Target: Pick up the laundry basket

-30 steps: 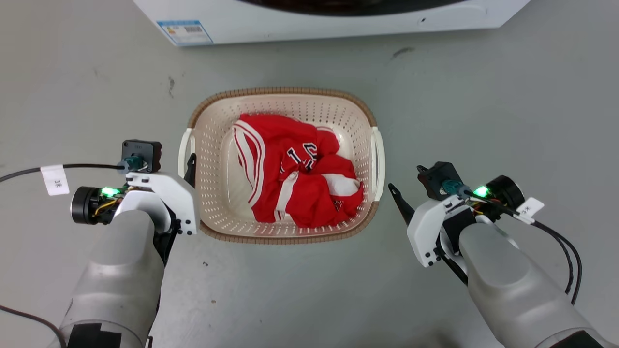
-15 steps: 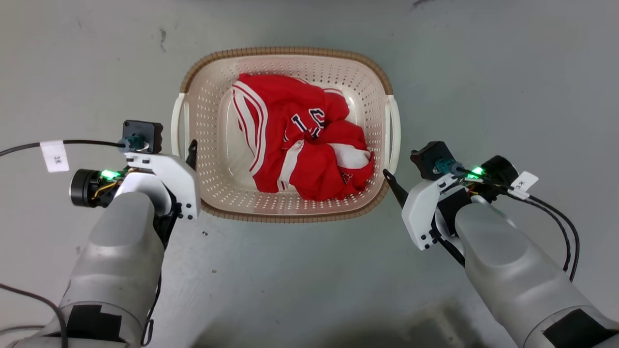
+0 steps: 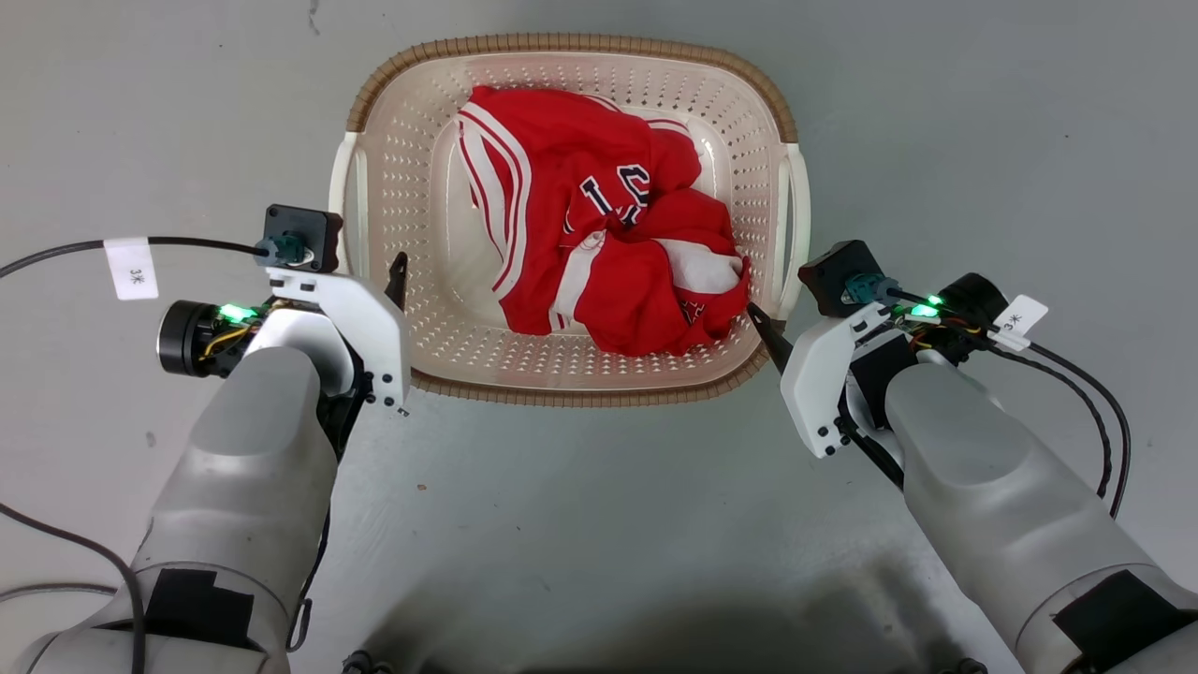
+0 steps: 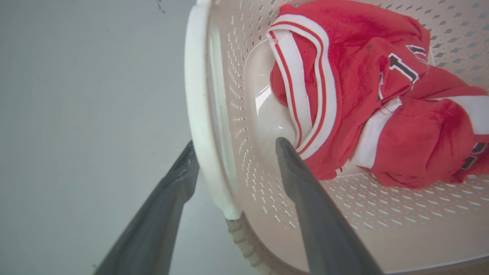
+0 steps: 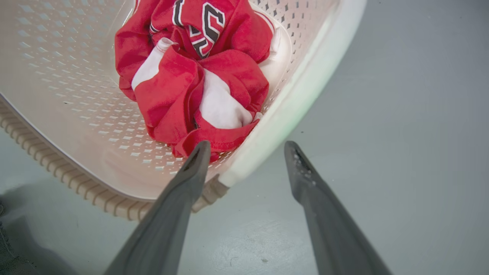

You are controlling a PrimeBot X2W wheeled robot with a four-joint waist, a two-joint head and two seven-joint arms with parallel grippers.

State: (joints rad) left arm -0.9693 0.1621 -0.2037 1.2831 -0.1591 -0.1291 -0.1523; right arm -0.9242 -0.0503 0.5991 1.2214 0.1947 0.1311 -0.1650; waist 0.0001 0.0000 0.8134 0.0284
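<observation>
The laundry basket (image 3: pixel 562 44) sits on the grey floor, cream and perforated with a brown woven-look rim, and a crumpled red and white jersey (image 3: pixel 599 243) lies inside. My left gripper (image 3: pixel 374 281) is open and straddles the white left handle (image 4: pixel 196 95), one finger (image 4: pixel 183 179) outside and one finger (image 4: pixel 294 172) inside the basket. My right gripper (image 3: pixel 781 314) is open too, with the right handle (image 5: pixel 305 88) between its fingers; the inner fingertip (image 5: pixel 200 152) is near the jersey (image 5: pixel 191 88). Neither pair of fingers presses the handle.
Bare grey floor (image 3: pixel 580 524) surrounds the basket on all sides. Black cables (image 3: pixel 1095 449) trail from both wrists. A dark scuff (image 3: pixel 312 14) marks the floor at the top left, and my shadow darkens the bottom edge.
The camera has tilted down, so the washing machine left the picture. Both grippers have moved down: the right one, earlier apart from the basket, now straddles its handle.
</observation>
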